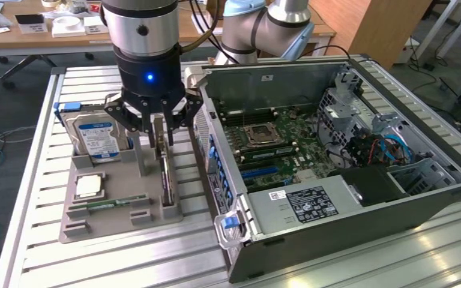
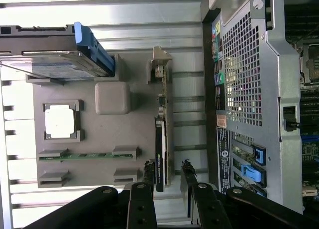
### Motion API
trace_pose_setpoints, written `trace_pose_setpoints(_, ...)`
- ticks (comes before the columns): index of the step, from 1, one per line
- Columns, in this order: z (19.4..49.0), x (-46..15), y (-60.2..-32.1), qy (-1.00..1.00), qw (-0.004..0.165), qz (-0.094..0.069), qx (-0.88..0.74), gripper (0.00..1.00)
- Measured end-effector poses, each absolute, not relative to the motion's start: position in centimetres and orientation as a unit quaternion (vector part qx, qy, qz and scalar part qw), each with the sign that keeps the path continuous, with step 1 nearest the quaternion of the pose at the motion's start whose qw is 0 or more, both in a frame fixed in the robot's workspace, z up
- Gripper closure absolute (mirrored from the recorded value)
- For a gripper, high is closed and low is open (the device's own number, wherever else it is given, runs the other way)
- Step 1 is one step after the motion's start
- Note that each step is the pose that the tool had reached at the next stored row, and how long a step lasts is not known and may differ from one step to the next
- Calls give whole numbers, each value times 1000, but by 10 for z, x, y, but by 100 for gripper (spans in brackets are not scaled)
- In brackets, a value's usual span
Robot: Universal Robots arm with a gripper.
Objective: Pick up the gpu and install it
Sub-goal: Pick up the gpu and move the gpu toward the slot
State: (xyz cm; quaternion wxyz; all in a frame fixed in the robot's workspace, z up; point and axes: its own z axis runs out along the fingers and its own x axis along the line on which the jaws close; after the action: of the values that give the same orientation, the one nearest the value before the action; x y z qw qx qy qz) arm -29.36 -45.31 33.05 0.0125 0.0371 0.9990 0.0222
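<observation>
Currently gripper (image 1: 161, 132) is hovering, jaws apart, straddling the gpu (image 2: 160, 149), which is standing edge-on in the gray holder (image 2: 117, 132). Likely light, stiff, fragile; I'm favouring a top-edge pinch.

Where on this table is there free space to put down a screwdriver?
Free: the bare table slats in front of the grey tray, and the corner in front of the computer case. Crowded: the narrow gap between tray and case, where the gripper hangs over the gpu.

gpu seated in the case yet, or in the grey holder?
In the holder: the gpu stands on edge in the grey holder, outside the case, with the gripper straddling it.
</observation>
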Motion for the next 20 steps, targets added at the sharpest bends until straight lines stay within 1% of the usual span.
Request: trace_pose_setpoints(20, 323, -294, -453, 999, 13, 22, 37, 64)
